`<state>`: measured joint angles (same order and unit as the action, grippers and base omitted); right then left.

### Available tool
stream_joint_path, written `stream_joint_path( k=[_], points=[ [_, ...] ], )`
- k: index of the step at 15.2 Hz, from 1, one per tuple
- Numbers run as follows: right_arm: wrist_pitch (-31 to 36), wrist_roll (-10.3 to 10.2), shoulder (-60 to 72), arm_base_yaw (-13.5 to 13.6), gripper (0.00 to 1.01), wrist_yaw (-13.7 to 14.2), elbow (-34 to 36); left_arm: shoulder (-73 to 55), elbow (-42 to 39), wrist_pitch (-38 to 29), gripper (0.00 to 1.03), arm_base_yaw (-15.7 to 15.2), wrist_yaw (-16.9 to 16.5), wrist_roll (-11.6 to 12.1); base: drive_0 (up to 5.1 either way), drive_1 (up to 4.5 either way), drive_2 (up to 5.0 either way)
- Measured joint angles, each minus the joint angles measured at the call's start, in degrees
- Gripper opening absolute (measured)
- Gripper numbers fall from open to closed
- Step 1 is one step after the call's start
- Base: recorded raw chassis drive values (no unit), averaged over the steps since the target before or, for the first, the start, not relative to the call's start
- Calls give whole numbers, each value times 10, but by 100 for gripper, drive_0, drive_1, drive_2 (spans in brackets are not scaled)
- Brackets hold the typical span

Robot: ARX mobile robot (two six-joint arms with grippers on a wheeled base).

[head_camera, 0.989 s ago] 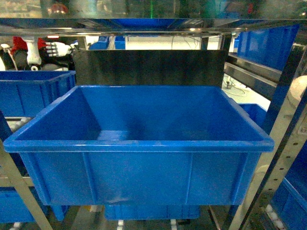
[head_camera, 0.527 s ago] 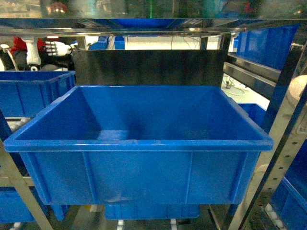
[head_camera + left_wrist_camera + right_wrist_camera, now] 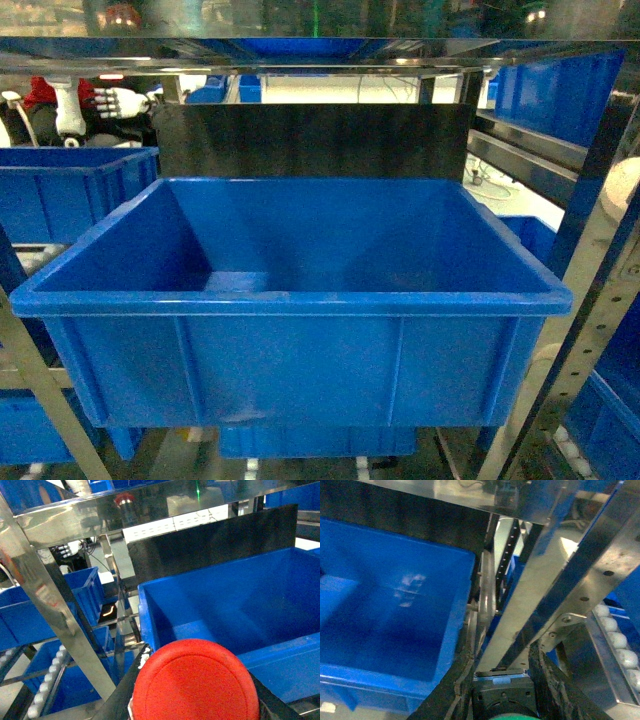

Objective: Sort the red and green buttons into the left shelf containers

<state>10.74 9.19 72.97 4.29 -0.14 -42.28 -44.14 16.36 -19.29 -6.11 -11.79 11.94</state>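
A large blue bin (image 3: 290,300) fills the middle of the head view on the shelf, and its inside looks bare. Neither gripper shows in that view. In the left wrist view my left gripper (image 3: 200,672) is shut on a red button (image 3: 195,687), whose round red cap fills the bottom of the frame just short of the bin's near left corner (image 3: 146,615). In the right wrist view my right gripper (image 3: 502,655) is shut on a green button (image 3: 502,697): a black body with a sliver of green cap at the bottom edge. It hangs to the right of the bin's wall (image 3: 455,625).
A black board (image 3: 310,140) stands behind the bin. Steel shelf uprights (image 3: 600,300) and a steel shelf deck (image 3: 300,50) frame it closely. More blue bins sit at the left (image 3: 60,190), upper right (image 3: 555,90) and below. Roller rails (image 3: 615,640) run at the right.
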Motion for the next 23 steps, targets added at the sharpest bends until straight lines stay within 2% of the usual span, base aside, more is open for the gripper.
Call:
stream_joint_path(
  k=[2, 5, 7, 13, 15, 16, 19, 22, 23],
  points=[
    [-12, -29, -7, 38, 29, 3, -1, 0, 0, 0, 30, 0, 0, 0, 0, 0, 0],
    [22, -74, 48, 56, 29, 8, -17, 0, 0, 0, 30, 0, 0, 0, 0, 0, 0],
    [18, -78, 92, 63, 29, 9, -36, 0, 0, 0, 30, 0, 0, 0, 0, 0, 0],
    [22, -79, 90, 66, 29, 9, -37, 0, 0, 0, 30, 0, 0, 0, 0, 0, 0],
    [32, -98, 114, 75, 29, 1, -42, 0, 0, 0, 30, 0, 0, 0, 0, 0, 0],
    [33, -117, 134, 85, 29, -8, -46, 0, 0, 0, 30, 0, 0, 0, 0, 0, 0],
    [87, -146, 175, 135, 29, -24, -61, 0, 0, 0, 30, 0, 0, 0, 0, 0, 0],
    [105, -143, 265, 136, 29, -4, -113, 0, 0, 0, 30, 0, 0, 0, 0, 0, 0],
    [105, -143, 287, 131, 29, -9, -124, 0, 0, 0, 30, 0, 0, 0, 0, 0, 0]
  ],
)
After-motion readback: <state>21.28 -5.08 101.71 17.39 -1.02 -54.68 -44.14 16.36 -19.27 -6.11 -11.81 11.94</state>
